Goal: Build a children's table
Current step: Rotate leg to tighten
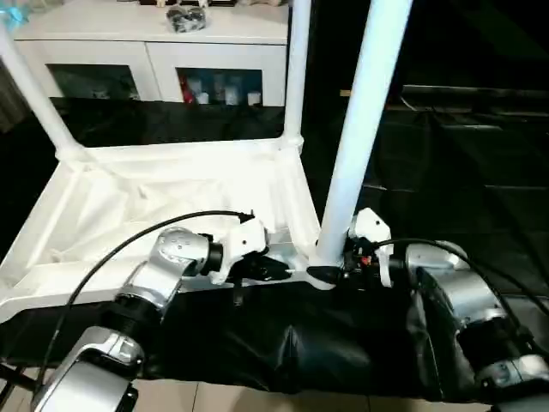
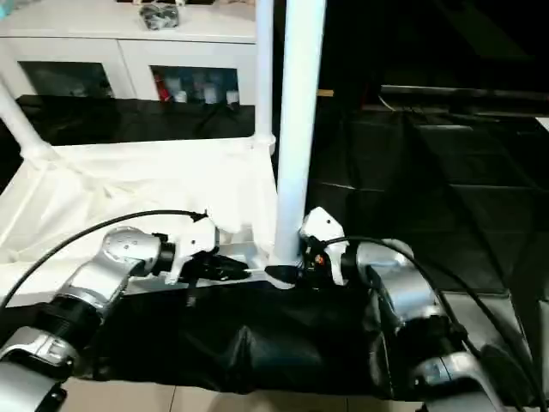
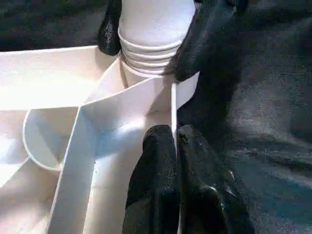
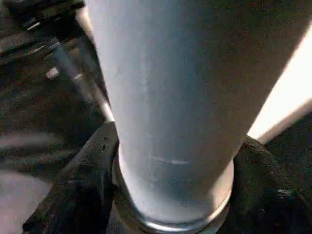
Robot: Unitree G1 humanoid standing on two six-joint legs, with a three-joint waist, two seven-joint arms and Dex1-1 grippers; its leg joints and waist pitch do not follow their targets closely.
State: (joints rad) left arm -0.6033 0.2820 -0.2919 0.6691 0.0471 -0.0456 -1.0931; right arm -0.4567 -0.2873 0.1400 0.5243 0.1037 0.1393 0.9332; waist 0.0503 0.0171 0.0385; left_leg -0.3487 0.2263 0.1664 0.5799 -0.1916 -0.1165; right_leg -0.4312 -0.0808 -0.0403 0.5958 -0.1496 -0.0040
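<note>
So the white plastic tabletop [image 1: 171, 206] is lying upside down on the black-draped desk [image 1: 283, 343], ribbed underside facing up, with rounded sockets at the corners. Three tapered white legs stand up from it: one at the near right corner [image 1: 364, 129], one at the far right [image 1: 296, 69], one at the far left [image 1: 34, 90]. The right pincer [image 1: 330, 273] has its black fingers [image 4: 87, 185] on either side of the near leg's base, right at the socket. The left pincer [image 1: 270, 273] is pressed together, pinching the tabletop's thin near rim just beside that corner. A white glass-door cabinet [image 1: 154, 51] sits behind the desk.
</note>
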